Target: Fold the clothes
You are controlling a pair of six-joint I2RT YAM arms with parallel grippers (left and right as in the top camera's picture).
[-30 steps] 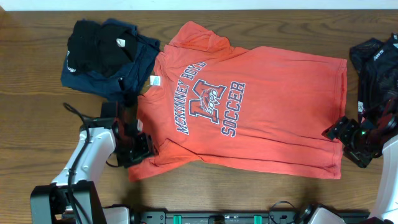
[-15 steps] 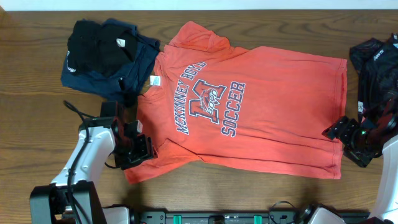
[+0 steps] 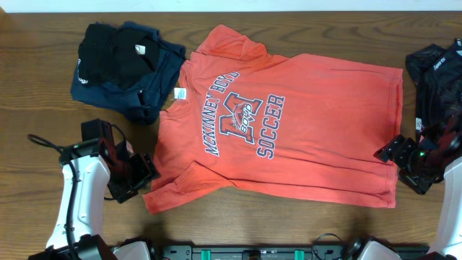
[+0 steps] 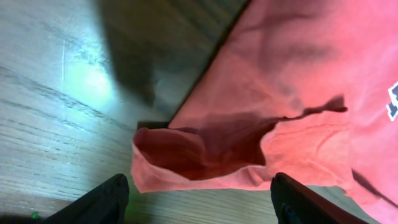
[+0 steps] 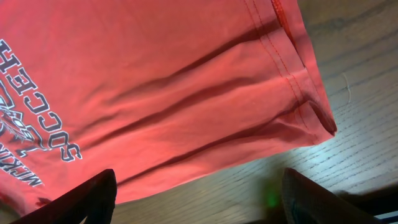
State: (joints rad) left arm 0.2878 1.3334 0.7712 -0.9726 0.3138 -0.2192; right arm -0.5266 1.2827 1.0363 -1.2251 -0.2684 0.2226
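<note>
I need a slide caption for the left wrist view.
Open left gripper facing the rumpled sleeve of an orange-red T-shirt on a brown wooden table.

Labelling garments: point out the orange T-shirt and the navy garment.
orange T-shirt point(image 3: 317, 126), overhead view, plain fabric right of lettering.
navy garment point(image 3: 107, 92), overhead view, its lower left part.
</note>
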